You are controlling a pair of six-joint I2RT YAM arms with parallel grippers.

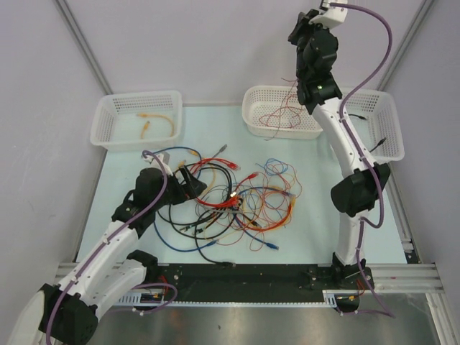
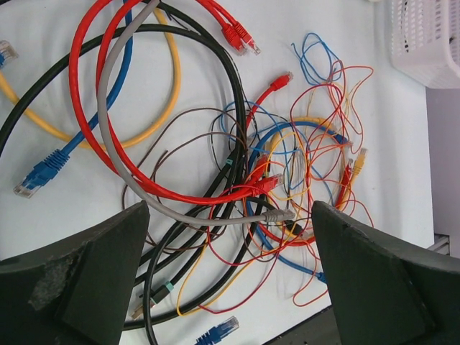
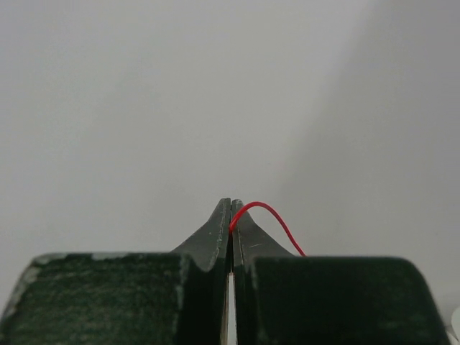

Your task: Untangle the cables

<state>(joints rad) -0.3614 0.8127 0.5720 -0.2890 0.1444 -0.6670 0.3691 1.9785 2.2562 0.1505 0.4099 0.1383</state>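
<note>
Found main tangle of cables [image 1: 237,201] on the table [image 1: 323,230], on the near side of the centre basket [image 1: 253,123] and slightly to its left. Thick red, grey, black, blue and yellow leads looped through thin red, orange and blue wires; not yet separated.

Found right gripper [image 3: 231,207] high above the centre basket, pinched fully closed on one thin red wire [image 3: 267,213]. In the top view, traced that wire hanging down into the centre basket, onto thin red loops lying there. Judged as held high to let the whole length clear the tangle and trail into the basket before release.

Found left gripper [image 2: 230,212] spread wide, holding nothing, poised low over the tangle, left and nearward of the centre basket. Judged as lined up for the next pick, with grey lead [image 2: 277,214] and red lead [image 2: 266,183] directly below.

Noted apparent sorting by kind: orange lead [image 1: 158,122] in left basket [image 1: 104,122], well left of the centre basket; black leads [image 1: 377,144] in right basket [image 1: 394,122], just right of it.
</note>
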